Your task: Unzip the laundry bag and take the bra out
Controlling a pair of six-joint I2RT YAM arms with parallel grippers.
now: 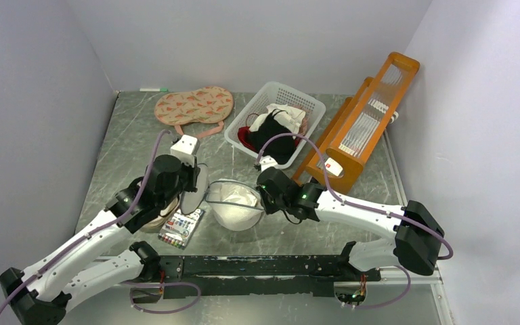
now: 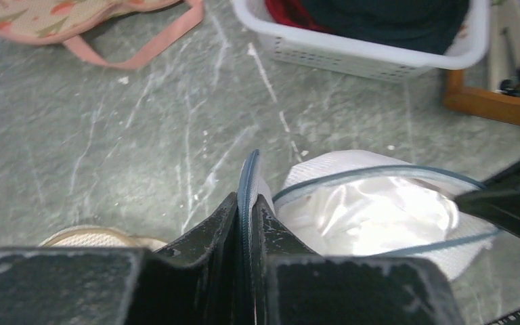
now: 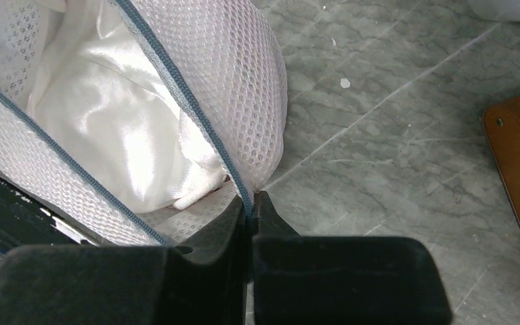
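Note:
The round white mesh laundry bag [image 1: 238, 208] lies in the middle of the table with its dark zipper rim gaping open. My left gripper [image 1: 198, 184] is shut on the zipper rim at the bag's left side, and the rim stands between its jaws in the left wrist view [image 2: 247, 203]. My right gripper [image 1: 265, 198] is shut on the rim at the bag's right side [image 3: 250, 206]. Shiny pale satin cloth [image 3: 115, 115] fills the open bag [image 2: 372, 217]. It looks whitish, so I cannot tell whether it is the bra.
A white basket [image 1: 313, 108] of black, white and red garments stands behind the bag. A peach sleep mask [image 1: 193, 105] lies at the back left. An orange wooden rack [image 1: 369, 115] stands on the right. A marker set [image 1: 181, 229] and a beige hoop [image 2: 88, 237] lie under my left arm.

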